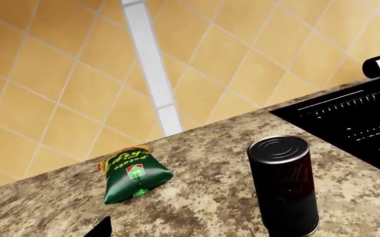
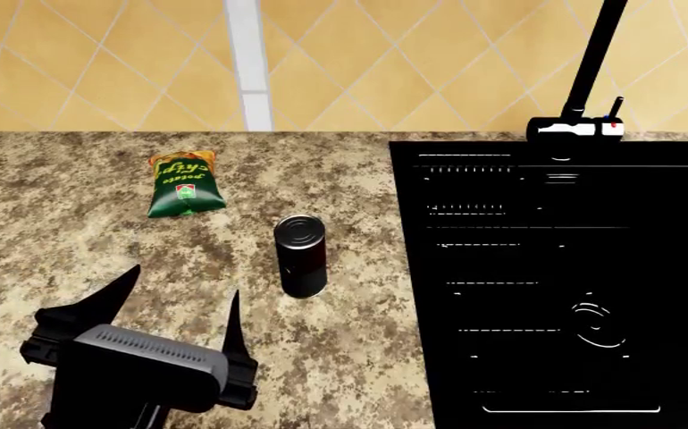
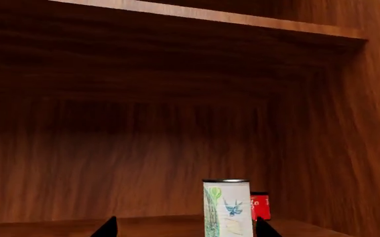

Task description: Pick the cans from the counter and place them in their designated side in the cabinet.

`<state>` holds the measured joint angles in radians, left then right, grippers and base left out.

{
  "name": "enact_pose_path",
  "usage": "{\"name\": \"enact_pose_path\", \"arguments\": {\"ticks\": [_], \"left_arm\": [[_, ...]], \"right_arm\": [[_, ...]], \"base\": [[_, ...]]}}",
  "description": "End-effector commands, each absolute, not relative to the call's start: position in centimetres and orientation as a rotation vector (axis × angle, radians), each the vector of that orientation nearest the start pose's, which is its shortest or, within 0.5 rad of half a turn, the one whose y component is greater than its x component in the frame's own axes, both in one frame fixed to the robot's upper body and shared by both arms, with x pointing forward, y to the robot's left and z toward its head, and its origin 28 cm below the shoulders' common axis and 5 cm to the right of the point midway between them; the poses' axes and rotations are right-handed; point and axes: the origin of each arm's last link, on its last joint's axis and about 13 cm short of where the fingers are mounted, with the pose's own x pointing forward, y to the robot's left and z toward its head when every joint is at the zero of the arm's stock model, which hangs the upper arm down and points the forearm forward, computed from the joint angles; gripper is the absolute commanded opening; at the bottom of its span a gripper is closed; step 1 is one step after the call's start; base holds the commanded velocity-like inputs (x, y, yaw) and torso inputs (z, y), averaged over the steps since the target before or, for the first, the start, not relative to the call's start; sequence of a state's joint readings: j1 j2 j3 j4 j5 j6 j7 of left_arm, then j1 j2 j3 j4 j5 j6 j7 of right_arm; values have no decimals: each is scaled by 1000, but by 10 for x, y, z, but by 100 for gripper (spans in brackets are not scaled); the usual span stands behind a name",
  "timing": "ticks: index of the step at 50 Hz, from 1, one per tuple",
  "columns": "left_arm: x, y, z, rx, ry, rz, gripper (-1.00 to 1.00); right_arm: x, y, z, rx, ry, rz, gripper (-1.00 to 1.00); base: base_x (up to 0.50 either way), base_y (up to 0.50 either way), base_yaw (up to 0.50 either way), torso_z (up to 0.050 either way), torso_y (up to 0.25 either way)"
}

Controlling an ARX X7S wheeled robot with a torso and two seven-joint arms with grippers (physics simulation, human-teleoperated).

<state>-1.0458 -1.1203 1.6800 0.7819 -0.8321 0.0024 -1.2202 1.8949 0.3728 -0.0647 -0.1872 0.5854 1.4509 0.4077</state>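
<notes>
The dark can [image 2: 301, 255] stands upright on the granite counter [image 2: 34, 241], left of the sink. My left gripper [image 2: 180, 288] is open and empty, low over the counter, a little in front and to the left of that can. In the left wrist view the dark can [image 1: 284, 186] is close, and one fingertip [image 1: 101, 228] shows. The white can with green print [image 3: 227, 208] stands on the wooden cabinet shelf [image 3: 150, 226]. My right gripper [image 3: 185, 229] is open, with this can beyond its fingertips, nearer one of them. The right gripper is out of the head view.
A green-and-orange chip bag [image 2: 183, 185] lies on the counter behind the dark can, near the tiled wall. The black sink [image 2: 558, 286] with a faucet [image 2: 583, 80] fills the right. A red can [image 3: 260, 205] stands behind the white one, near the cabinet's side wall [image 3: 367, 148].
</notes>
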Motion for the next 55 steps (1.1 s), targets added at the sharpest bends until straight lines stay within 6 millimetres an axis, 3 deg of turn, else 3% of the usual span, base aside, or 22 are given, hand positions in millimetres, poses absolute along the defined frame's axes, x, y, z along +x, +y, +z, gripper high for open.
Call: {"name": "enact_pose_path", "arguments": {"ticks": [1,7,20,32,44,55], "left_arm": [[152,224,152,266,-75,-116,100],[152,224,152,265,-75,-116,100],[154,223,150,266,-71,-117,100],[151,223,150,265,-75,-117,100],[148,222,148,260,-73,-125,100],[149,219,150,265,-70,-129,100]], "right_arm": [[167,-149,452,-120,-651,-101,100],[148,-141,423,-133,-637,-11,100],[130,-134,371,-84,-498,161,100],[118,-127,352,15,-384,326,100],[140,-118,325,69,-250,420,100],[149,-117,311,90,-197,461,100]], "base": [[0,0,0,0,0],[0,0,0,0,0],[0,0,0,0,0],[0,0,0,0,0],[0,0,0,0,0],[0,0,0,0,0]]}}
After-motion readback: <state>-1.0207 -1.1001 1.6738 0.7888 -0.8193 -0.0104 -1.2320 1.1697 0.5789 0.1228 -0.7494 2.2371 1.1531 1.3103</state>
